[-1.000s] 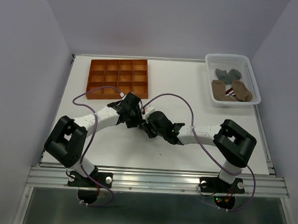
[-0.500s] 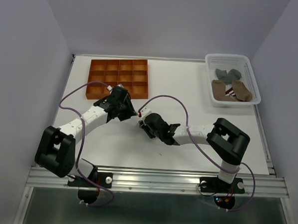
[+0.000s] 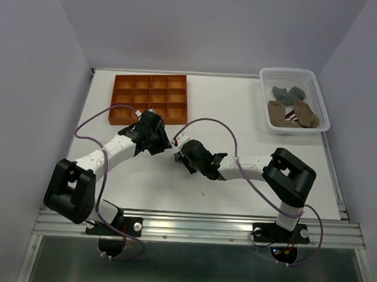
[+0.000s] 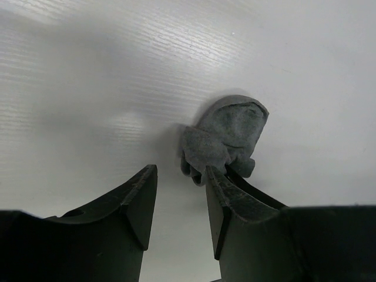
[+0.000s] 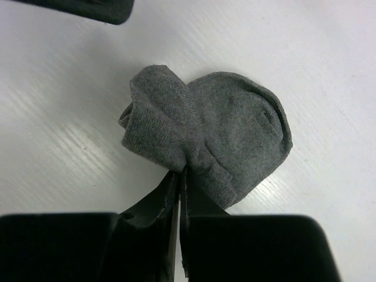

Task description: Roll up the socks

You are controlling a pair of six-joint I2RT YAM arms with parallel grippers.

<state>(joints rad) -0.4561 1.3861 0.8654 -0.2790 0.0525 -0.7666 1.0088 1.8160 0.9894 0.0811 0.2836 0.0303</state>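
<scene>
While the grey sock [image 5: 205,126] lies centrally, orange tray [image 3: 151,76] and basket [image 3: 288,71] sit apart

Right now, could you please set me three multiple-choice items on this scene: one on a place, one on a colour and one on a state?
1. Where do the spare socks lie?
A. spread along the near edge
B. in the white basket at the far right
C. hung on a wall

2. What colour is the bundled sock in front of the right gripper?
A. grey
B. red
C. blue

3. How do the right gripper's jaws stand?
A. wide open
B. out of view
C. shut on the bundled sock's edge

Answers:
1 B: the top view shows them together inside the basket.
2 A: the right wrist view shows plain grey fabric.
3 C: the two fingers meet, with the fabric gathered at their tips.
</scene>
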